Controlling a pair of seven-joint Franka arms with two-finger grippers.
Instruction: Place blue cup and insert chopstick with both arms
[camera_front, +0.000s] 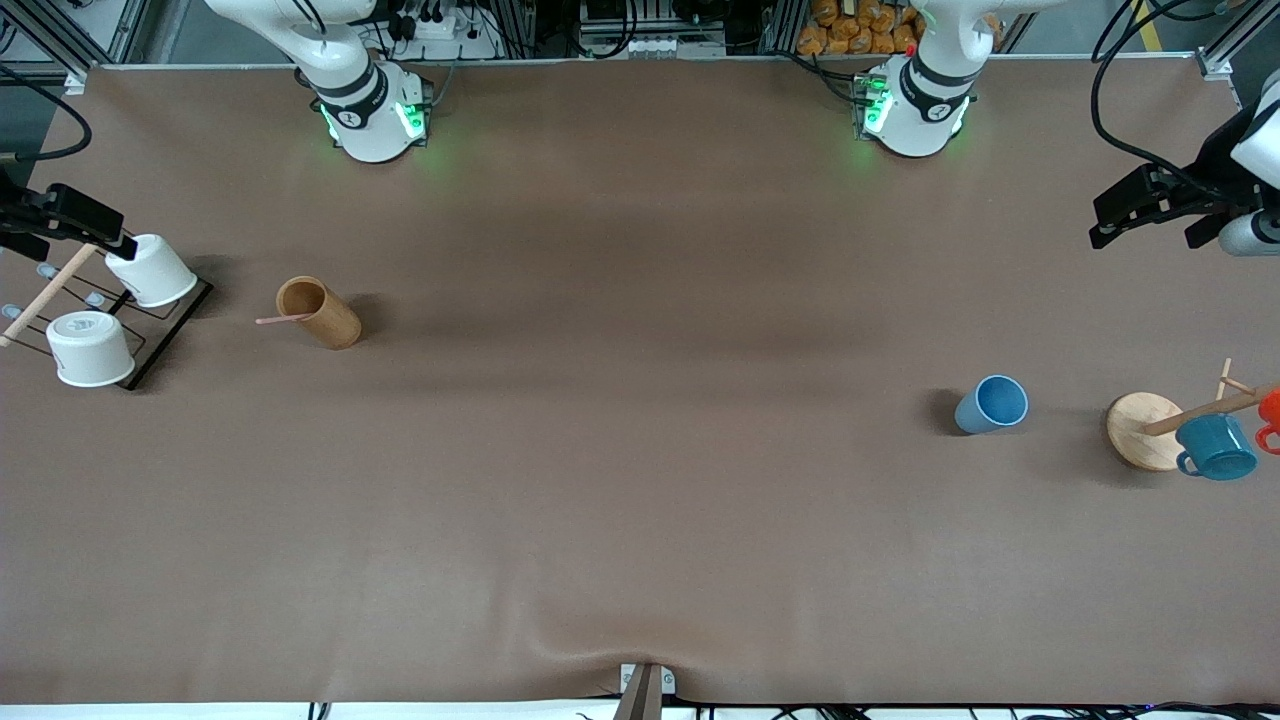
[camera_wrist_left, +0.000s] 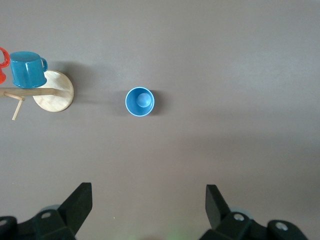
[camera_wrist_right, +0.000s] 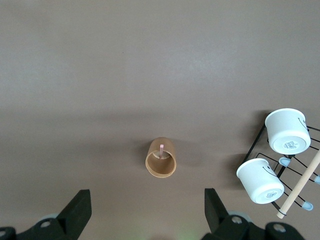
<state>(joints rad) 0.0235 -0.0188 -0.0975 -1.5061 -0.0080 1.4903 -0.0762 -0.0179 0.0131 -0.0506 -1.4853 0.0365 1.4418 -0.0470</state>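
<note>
The blue cup (camera_front: 990, 405) stands upright and empty on the brown table toward the left arm's end; it also shows in the left wrist view (camera_wrist_left: 140, 101). The pink chopstick (camera_front: 283, 320) stands in a tan wooden holder (camera_front: 320, 312) toward the right arm's end, its tip showing in the right wrist view (camera_wrist_right: 161, 148). My left gripper (camera_front: 1145, 238) (camera_wrist_left: 149, 205) is open and empty, high over the table by the cup. My right gripper (camera_front: 75, 240) is open and empty, high over the table by the holder (camera_wrist_right: 148, 207).
A mug tree with a round wooden base (camera_front: 1140, 430) holds a teal mug (camera_front: 1215, 447) and an orange mug (camera_front: 1270, 410) beside the blue cup. A black wire rack (camera_front: 170, 325) with two upturned white cups (camera_front: 150, 270) stands beside the holder.
</note>
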